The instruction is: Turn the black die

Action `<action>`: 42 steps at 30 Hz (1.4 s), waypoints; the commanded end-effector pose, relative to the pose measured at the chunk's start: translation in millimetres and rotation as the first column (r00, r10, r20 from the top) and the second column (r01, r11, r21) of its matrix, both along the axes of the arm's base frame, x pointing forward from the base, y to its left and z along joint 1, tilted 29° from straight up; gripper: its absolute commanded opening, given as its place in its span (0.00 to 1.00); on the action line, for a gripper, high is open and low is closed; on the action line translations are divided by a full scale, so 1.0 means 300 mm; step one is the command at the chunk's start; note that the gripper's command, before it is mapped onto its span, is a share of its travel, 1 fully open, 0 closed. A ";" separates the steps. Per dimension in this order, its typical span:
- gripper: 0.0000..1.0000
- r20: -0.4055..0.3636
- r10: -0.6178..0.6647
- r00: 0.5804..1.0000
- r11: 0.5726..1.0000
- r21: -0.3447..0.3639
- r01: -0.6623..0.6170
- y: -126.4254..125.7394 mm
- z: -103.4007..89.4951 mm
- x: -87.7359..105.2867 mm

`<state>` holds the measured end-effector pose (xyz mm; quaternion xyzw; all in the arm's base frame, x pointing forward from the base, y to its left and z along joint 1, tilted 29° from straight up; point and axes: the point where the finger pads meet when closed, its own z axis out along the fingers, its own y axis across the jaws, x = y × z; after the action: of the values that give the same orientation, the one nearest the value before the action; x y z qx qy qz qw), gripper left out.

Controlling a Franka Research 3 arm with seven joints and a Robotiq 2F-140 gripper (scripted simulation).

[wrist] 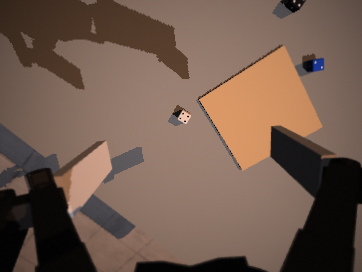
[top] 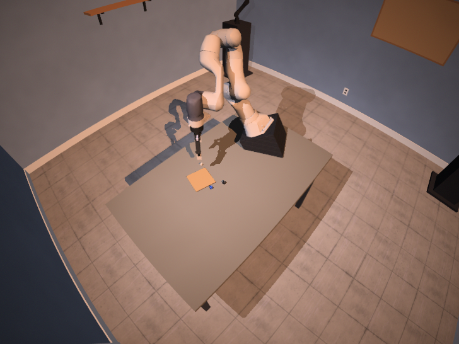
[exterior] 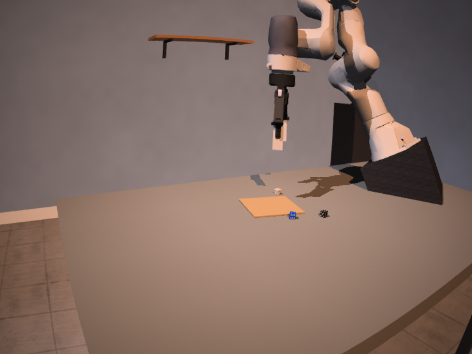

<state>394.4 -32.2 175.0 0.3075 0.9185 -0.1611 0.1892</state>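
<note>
The black die (top: 224,182) (exterior: 323,213) (wrist: 294,4) lies on the table, off the orange mat and on the blue die's side; its top number is too small to tell. The orange mat (top: 200,179) (exterior: 270,206) (wrist: 260,105) lies flat. The blue die (top: 210,187) (exterior: 292,215) (wrist: 317,65) is close by the mat's edge. The white die (top: 201,163) (exterior: 277,191) (wrist: 184,116) lies on the table near the mat's opposite side, four pips up in the wrist view. My gripper (exterior: 279,141) (wrist: 188,148) is open and empty, high above the table.
The grey table (top: 207,229) (exterior: 213,266) carries the dark robot base (top: 265,140) (exterior: 404,175) at its back. The arm's shadow falls on the table between the base and the white die. A wall shelf (top: 118,6) (exterior: 201,38) is in the background.
</note>
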 end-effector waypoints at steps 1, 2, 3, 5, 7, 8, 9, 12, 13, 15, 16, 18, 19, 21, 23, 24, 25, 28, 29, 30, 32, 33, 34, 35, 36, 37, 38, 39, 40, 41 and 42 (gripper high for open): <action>1.00 0.028 -0.046 0.999 0.999 0.019 0.046 0.003 0.001 0.003; 1.00 0.028 -0.046 0.999 0.999 0.019 0.046 0.003 0.001 0.003; 1.00 0.028 -0.046 0.999 0.999 0.019 0.046 0.003 0.001 0.003; 1.00 0.028 -0.046 0.999 0.999 0.019 0.046 0.003 0.001 0.003; 1.00 0.028 -0.046 0.999 0.999 0.019 0.046 0.003 0.001 0.003; 1.00 0.028 -0.046 0.999 0.999 0.019 0.046 0.003 0.001 0.003; 1.00 0.028 -0.046 0.999 0.999 0.019 0.046 0.003 0.001 0.003; 1.00 0.028 -0.046 0.999 0.999 0.019 0.046 0.003 0.001 0.003; 1.00 0.028 -0.046 0.999 0.999 0.019 0.046 0.003 0.001 0.003; 1.00 0.028 -0.046 0.999 0.999 0.019 0.046 0.003 0.001 0.003; 1.00 0.028 -0.046 0.999 0.999 0.019 0.046 0.003 0.001 0.003; 1.00 0.028 -0.046 0.999 0.999 0.019 0.046 0.003 0.001 0.003; 1.00 0.028 -0.046 0.999 0.999 0.019 0.046 0.003 0.001 0.003; 1.00 0.028 -0.046 0.999 0.999 0.019 0.046 0.003 0.001 0.003; 1.00 0.028 -0.046 0.999 0.999 0.019 0.046 0.003 0.001 0.003; 1.00 0.028 -0.046 0.999 0.999 0.019 0.046 0.003 0.001 0.003; 1.00 0.028 -0.046 0.999 0.999 0.019 0.046 0.003 0.001 0.003; 1.00 0.028 -0.046 0.999 0.999 0.019 0.046 0.003 0.001 0.003; 1.00 0.028 -0.046 0.999 0.999 0.019 0.046 0.003 0.000 0.004; 1.00 0.028 -0.046 0.999 0.999 0.019 0.046 0.002 -0.001 0.004; 1.00 0.028 -0.046 0.999 0.999 0.019 0.046 -0.001 -0.008 0.006; 1.00 0.028 -0.046 0.999 0.999 0.019 0.046 -0.004 -0.014 0.008; 1.00 0.028 -0.046 0.999 0.999 0.019 0.046 -0.007 -0.022 0.010; 1.00 0.028 -0.046 0.999 0.999 0.019 0.046 -0.012 -0.032 0.013; 1.00 0.028 -0.046 0.999 0.999 0.019 0.046 -0.017 -0.044 0.016; 1.00 0.028 -0.046 0.999 0.999 0.019 0.046 -0.024 -0.058 0.020; 1.00 0.028 -0.046 0.999 0.999 0.019 0.046 -0.031 -0.073 0.025; 1.00 0.028 -0.046 0.999 0.999 0.019 0.046 -0.039 -0.090 0.030; 1.00 0.028 -0.046 0.999 0.999 0.019 0.046 -0.048 -0.109 0.035; 1.00 0.028 -0.046 0.999 0.999 0.019 0.046 -0.048 -0.109 0.035; 1.00 0.028 -0.046 0.999 0.999 0.019 0.046 -0.048 -0.109 0.035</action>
<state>397.4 -49.5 145.4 0.3263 0.9126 -0.1636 0.1841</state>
